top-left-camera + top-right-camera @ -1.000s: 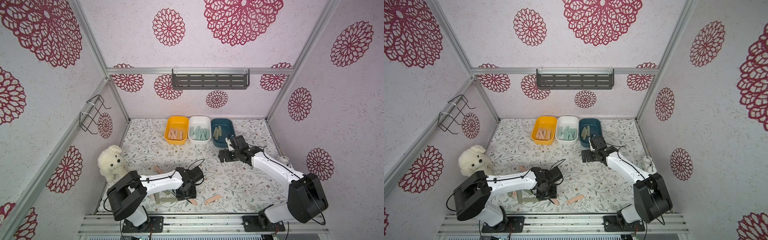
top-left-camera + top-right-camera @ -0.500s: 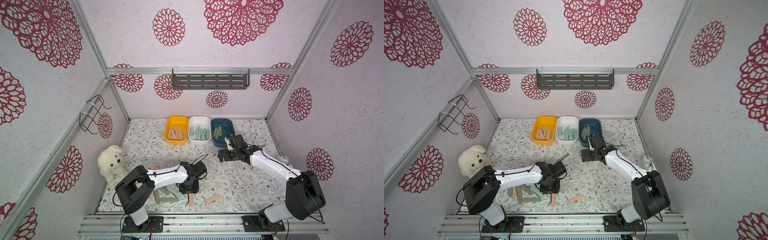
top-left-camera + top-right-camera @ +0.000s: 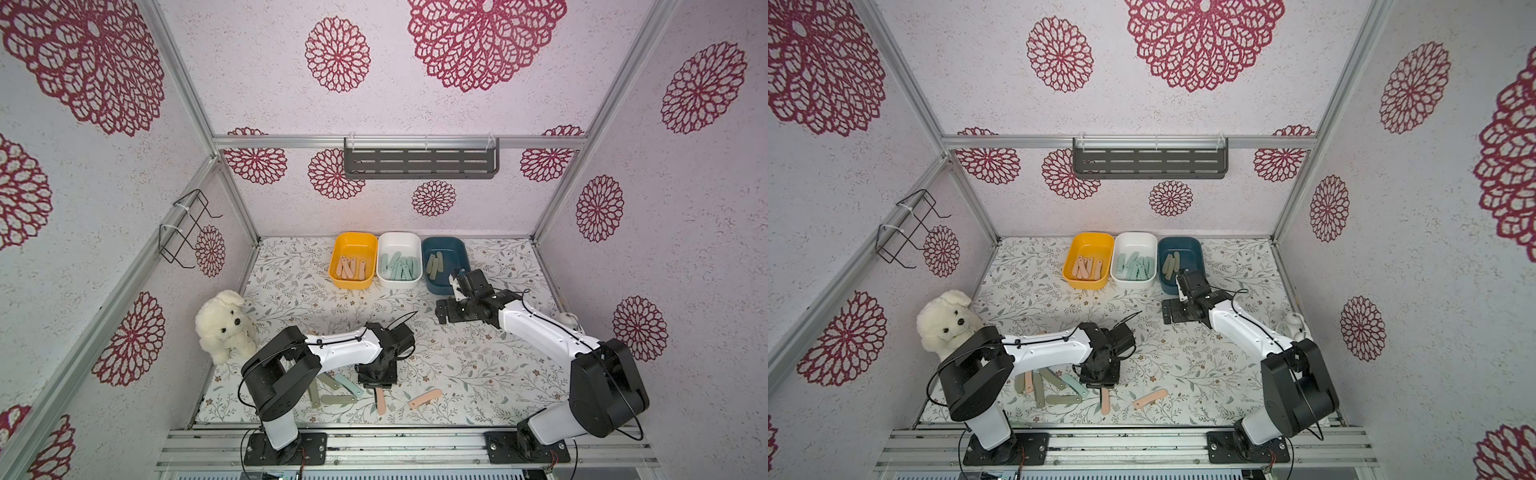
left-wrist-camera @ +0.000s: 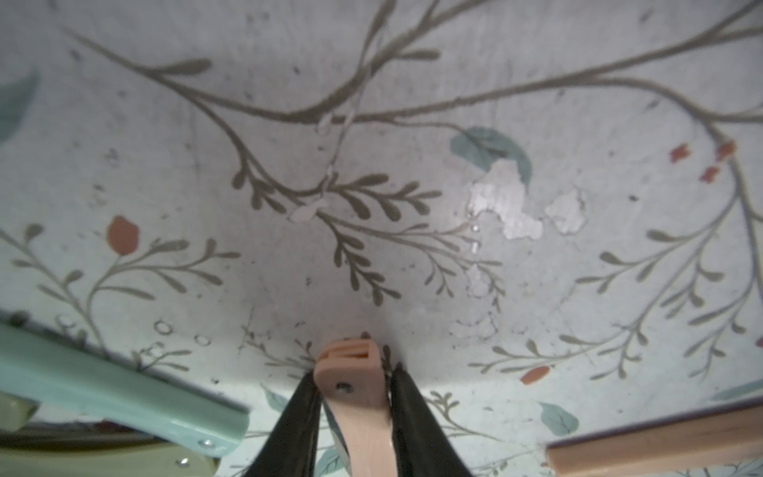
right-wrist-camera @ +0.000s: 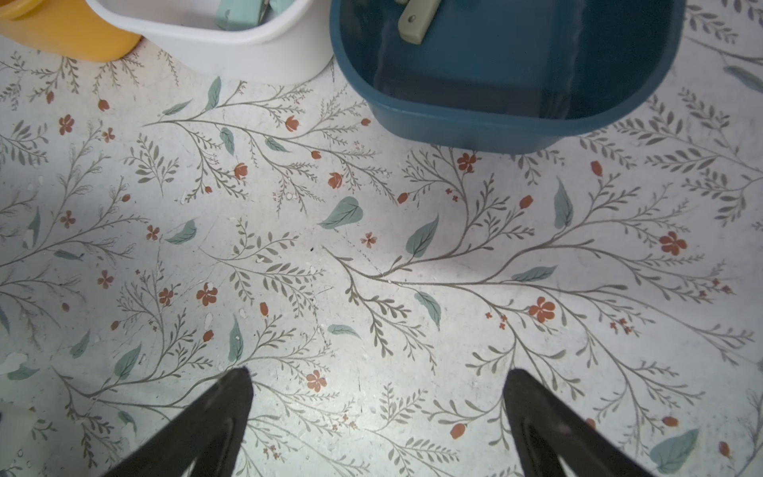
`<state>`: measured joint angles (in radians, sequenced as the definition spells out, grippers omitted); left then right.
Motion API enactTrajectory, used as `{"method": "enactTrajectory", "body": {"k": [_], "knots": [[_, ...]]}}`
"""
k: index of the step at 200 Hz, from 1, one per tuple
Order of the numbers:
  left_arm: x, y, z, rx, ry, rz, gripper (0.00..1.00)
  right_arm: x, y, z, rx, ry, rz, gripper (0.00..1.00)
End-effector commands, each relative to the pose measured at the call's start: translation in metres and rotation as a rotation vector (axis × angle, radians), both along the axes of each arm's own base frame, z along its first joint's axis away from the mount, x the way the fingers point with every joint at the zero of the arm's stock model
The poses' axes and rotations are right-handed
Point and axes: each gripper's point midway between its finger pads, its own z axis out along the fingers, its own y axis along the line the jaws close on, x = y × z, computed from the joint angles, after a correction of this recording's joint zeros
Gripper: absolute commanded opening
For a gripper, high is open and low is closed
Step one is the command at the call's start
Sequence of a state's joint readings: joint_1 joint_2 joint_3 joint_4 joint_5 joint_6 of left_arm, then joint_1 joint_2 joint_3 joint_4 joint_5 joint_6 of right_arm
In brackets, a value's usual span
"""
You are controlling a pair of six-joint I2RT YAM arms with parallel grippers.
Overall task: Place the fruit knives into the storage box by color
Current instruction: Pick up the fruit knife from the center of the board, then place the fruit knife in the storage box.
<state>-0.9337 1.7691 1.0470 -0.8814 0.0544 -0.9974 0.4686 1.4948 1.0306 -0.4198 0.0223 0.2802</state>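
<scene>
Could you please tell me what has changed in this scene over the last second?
The left gripper closed on the end of a peach-pink flat plastic fruit knife lying on the floral tabletop, and its arm swung aside, uncovering the loose olive and mint knives beside it. The right gripper stayed open before the dark blue plastic bin; nothing else visibly moved.

**Two overhead, two on wrists**

Both top views look steeply down from high in front, sharing the whole floral table [image 3: 478, 365]. The left wrist camera hangs very close over the peach knife [image 4: 359, 413]; the right wrist one, farther off, faces the blue bin [image 5: 475, 128].
</scene>
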Motion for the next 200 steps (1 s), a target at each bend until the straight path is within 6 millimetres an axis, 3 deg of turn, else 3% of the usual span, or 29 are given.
{"method": "enactTrajectory", "body": {"k": [1,33,65,121,154,185,188,200], "knots": [[0.006,-0.002,-0.005,-0.003,-0.004,-0.001,0.27,0.006,-0.002,0.014,-0.002,-0.034,0.001,0.99],[0.011,0.000,-0.002,-0.012,-0.016,0.008,0.23,0.008,-0.001,0.017,0.004,-0.037,-0.002,0.99],[0.037,0.003,0.010,-0.023,-0.064,0.015,0.20,0.011,0.002,0.020,0.019,-0.042,-0.009,0.99],[0.121,0.017,0.048,-0.001,-0.176,-0.022,0.16,0.016,0.008,0.013,0.038,-0.025,-0.010,0.99],[0.177,0.044,0.084,0.071,-0.272,-0.021,0.14,0.018,0.012,0.007,0.044,-0.010,-0.006,0.99],[0.236,0.073,0.134,0.139,-0.413,0.021,0.13,0.020,0.021,0.005,0.063,-0.002,0.014,0.99],[0.242,0.075,0.127,0.154,-0.397,0.017,0.13,0.020,0.021,0.006,0.066,-0.002,0.018,0.99],[0.265,0.080,0.139,0.164,-0.435,0.014,0.14,0.019,0.026,0.005,0.072,0.006,0.034,0.99]]}}
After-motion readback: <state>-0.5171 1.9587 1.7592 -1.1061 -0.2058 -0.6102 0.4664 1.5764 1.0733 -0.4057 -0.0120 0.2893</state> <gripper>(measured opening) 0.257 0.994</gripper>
